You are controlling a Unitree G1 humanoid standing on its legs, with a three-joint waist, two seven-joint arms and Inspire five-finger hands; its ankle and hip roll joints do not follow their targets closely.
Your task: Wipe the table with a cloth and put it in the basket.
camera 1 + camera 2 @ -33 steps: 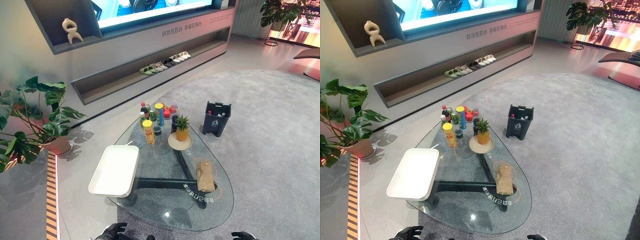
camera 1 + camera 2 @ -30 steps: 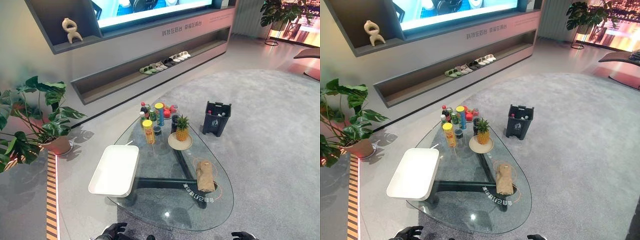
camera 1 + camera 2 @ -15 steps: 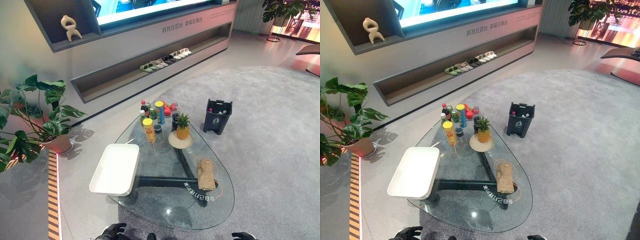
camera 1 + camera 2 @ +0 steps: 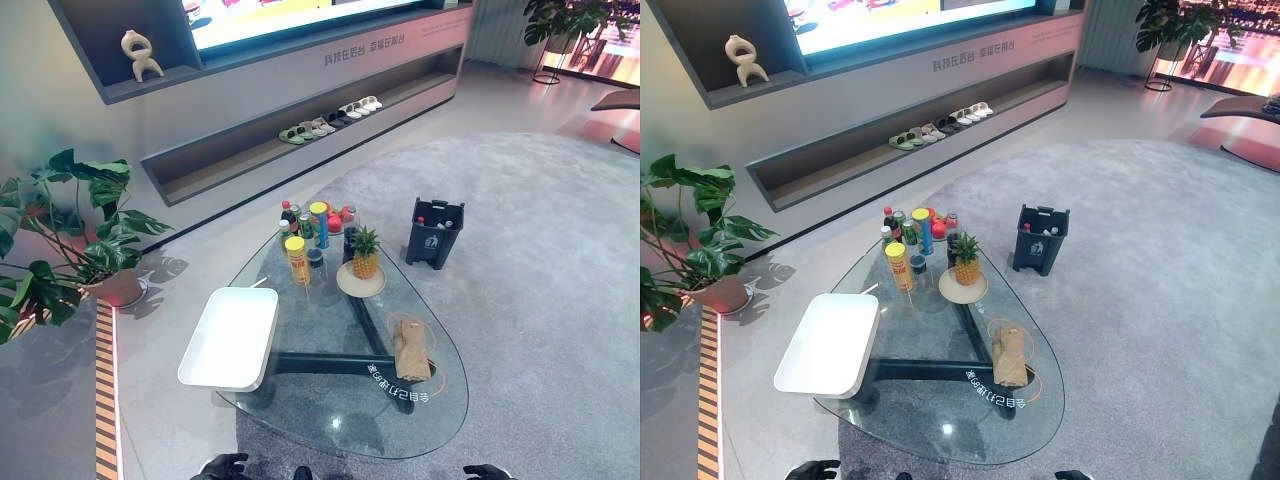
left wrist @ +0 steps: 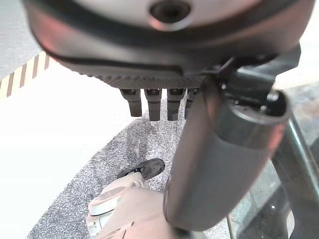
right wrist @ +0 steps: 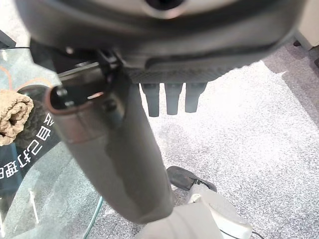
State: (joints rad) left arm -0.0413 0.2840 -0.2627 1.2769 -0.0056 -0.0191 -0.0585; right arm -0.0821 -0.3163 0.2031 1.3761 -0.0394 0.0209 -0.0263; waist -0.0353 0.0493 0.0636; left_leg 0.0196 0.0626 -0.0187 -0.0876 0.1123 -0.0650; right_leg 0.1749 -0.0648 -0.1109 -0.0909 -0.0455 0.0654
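Note:
A rolled tan cloth point(image 4: 411, 348) lies on the right part of the oval glass table point(image 4: 330, 410); the right wrist view catches its end point(image 6: 12, 117). On the table's left edge stands a white rectangular basket point(image 4: 230, 338), with nothing in it. Both hands hang low in front of the table's near edge, well short of the cloth. My left hand point(image 4: 222, 467) has its fingers straight and holds nothing, as the left wrist view point(image 5: 219, 164) shows. My right hand point(image 4: 488, 471) is likewise relaxed and holds nothing point(image 6: 119, 164).
Several bottles and cans point(image 4: 310, 230) crowd the table's far end, beside a pineapple point(image 4: 364, 256) on a plate. A dark bin point(image 4: 435, 232) stands on the grey carpet to the far right. A potted plant point(image 4: 70, 240) is at the left, and a low shelf with shoes point(image 4: 330, 125) lies beyond.
The whole picture has shifted a little, so the camera moved. The left hand shows lower at the picture's edge. Cloth, basket and the other things lie as before.

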